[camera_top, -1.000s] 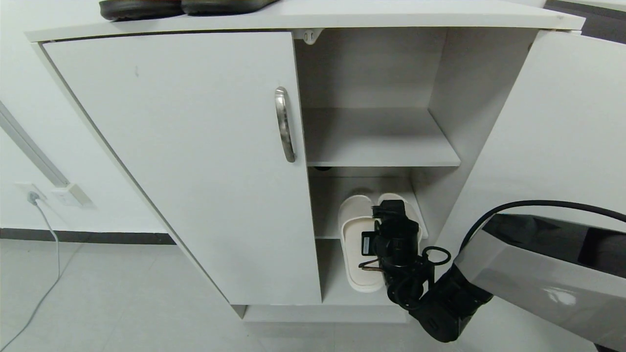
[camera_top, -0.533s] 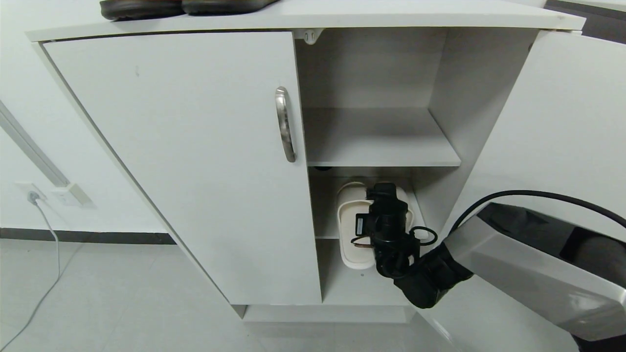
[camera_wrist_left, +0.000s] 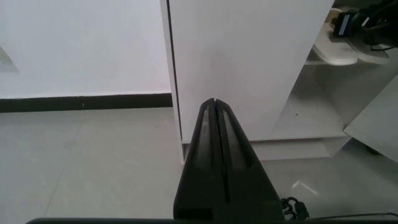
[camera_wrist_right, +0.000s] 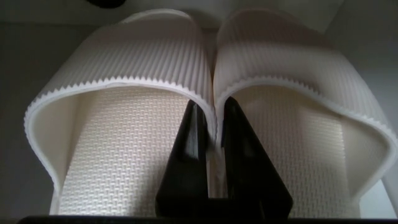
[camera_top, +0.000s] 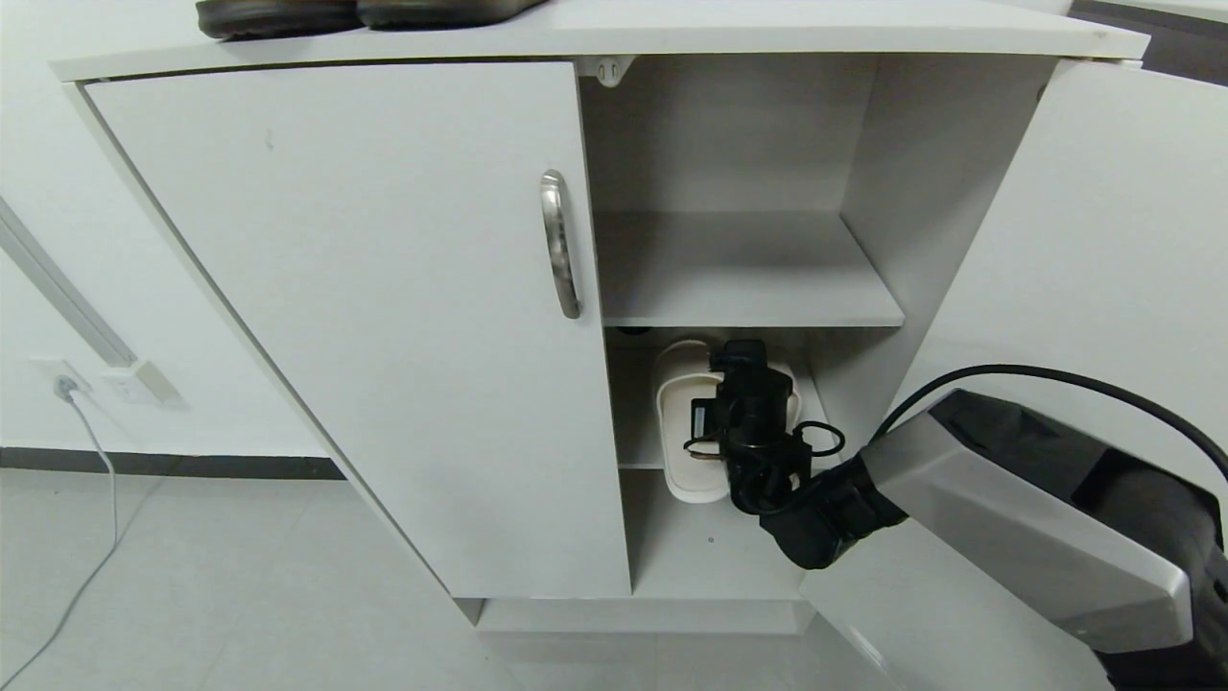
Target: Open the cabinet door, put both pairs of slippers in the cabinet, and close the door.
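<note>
We hold the white slippers (camera_top: 683, 441) as a pair. The right gripper (camera_top: 737, 357) is clamped on the two inner side walls where the slippers meet, pressed together between its fingers (camera_wrist_right: 186, 143). The pair lies toe-first on the lower shelf (camera_top: 633, 422), and the heels overhang that shelf's front edge.

Hazards:
- If we release here, the overhanging heels may tip the pair off the shelf's front edge.
- The pinch takes only thin, soft walls, so one slipper may slide free under a push.
- The cable loops (camera_top: 825, 437) at the wrist may catch on the slippers on the way out.

Clearances:
- The upper shelf (camera_top: 748, 278) sits close above the lower shelf, so there is little room to lift.
- The closed door (camera_top: 365, 317) bounds the shelf's left end.
- The open door (camera_top: 1103, 250) stands well off its right end.
- The dark slippers (camera_top: 278, 14) lie high above the shelf, on the cabinet top.
- The left gripper (camera_wrist_left: 214, 109) is closed on nothing, out in front of the shelf.
</note>
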Robot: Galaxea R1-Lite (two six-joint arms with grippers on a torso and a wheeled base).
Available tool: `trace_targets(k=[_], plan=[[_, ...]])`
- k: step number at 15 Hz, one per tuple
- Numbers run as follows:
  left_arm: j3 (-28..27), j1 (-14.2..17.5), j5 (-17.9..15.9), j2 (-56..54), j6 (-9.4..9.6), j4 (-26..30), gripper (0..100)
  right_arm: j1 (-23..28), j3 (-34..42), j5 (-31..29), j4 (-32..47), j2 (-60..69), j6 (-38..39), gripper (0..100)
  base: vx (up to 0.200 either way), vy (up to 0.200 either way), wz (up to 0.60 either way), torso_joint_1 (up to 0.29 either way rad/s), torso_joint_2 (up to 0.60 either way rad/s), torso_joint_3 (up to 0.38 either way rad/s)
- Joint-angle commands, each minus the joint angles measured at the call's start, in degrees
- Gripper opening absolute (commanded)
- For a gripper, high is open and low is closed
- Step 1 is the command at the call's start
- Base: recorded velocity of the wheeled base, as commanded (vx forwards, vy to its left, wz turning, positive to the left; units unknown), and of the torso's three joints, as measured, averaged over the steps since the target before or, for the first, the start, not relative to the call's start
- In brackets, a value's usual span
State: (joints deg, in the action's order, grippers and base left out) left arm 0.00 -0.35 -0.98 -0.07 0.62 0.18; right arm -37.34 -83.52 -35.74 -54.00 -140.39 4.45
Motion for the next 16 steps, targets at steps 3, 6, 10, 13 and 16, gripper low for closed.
trace_targets(k=[3,6,10,13,16], plan=[[0.0,0.0,0.01,0.07,-0.01,-0.01,0,0.6,-4.11,-0.03,1.89,-2.26,-0.14,0,0.0,0.0,0.0,0.0,0.0,0.0],[0.0,-0.09,0.01,0.07,-0.01,-0.01,0,0.6,-5.6,-0.03,2.5,-3.58,-0.06,0,0.0,0.0,0.0,0.0,0.0,0.0],[0.0,0.0,0.01,0.07,-0.01,-0.01,0,0.78,-6.22,-0.03,2.59,-4.28,-0.06,0,0.0,0.0,0.0,0.0,0.0,0.0],[0.0,-0.09,0.01,0.07,-0.01,-0.01,0,0.78,-6.22,-0.03,2.59,-4.28,-0.06,0,0.0,0.0,0.0,0.0,0.0,0.0],[0.0,0.0,0.01,0.07,-0.01,-0.01,0,0.69,-5.6,-0.12,2.5,-4.19,-0.06,100,0.0,0.0,0.0,0.0,0.0,0.0]])
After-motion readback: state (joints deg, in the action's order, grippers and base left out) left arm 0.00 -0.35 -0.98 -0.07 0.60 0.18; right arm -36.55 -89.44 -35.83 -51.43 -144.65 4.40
